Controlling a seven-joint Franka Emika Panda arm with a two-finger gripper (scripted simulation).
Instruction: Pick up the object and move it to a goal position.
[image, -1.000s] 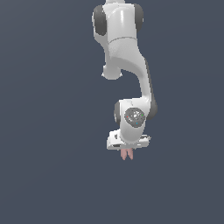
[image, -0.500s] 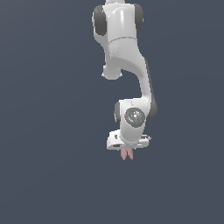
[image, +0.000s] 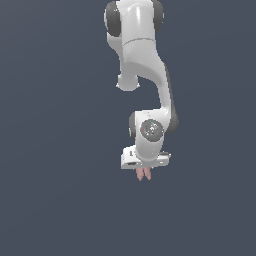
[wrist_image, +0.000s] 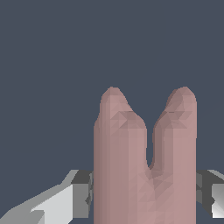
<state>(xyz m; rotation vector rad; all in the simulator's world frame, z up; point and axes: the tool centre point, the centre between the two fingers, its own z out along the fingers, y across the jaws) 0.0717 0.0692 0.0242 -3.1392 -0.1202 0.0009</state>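
We had the gripper (image: 144, 172) clamped on the object (image: 144, 173), lower-center of exterior view, its long axis pointing straight down btw the fingers (wrist_image: 81, 192).

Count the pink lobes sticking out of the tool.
2. Both belong to one pink object gripped in the tool: they sit side by side, joined at the base, pointing away from the tool. No others show.

The object (wrist_image: 144, 166) looks matt and faceted, while the claw (image: 144, 167) and arm (image: 145, 65) look like smooth, glossy white plastic.
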